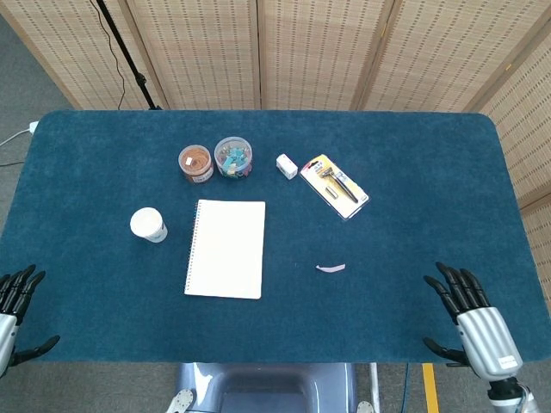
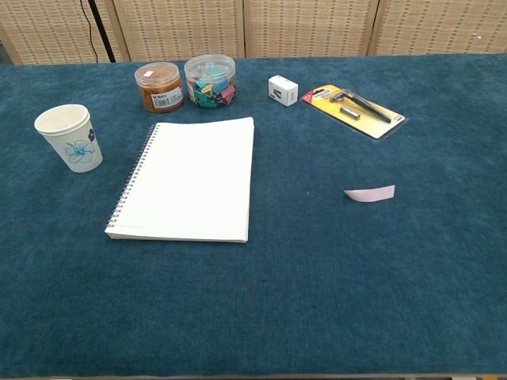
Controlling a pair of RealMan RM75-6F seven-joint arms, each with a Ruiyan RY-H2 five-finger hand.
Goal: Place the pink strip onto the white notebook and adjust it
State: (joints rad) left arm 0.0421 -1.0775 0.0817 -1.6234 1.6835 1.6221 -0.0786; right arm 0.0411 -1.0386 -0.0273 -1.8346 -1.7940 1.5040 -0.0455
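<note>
The left hand is waiting and the right hand is moving, both with fingers spread wide, holding nothing, at the near edge of the surface.

The right hand (image 1: 475, 327) is well to the right of the white notebook (image 1: 225, 248), the left hand (image 1: 10, 311) well to its left. The pink strip (image 1: 331, 268) is lying on the blue surface (image 1: 413, 189) to the right of the notebook, apart from it. A paper cup (image 1: 148, 224) is standing just left of the notebook, two round tubs (image 1: 215, 160) beyond its far edge.

Orange jar (image 2: 159, 88) label — print too small to read; no other legible text
</note>
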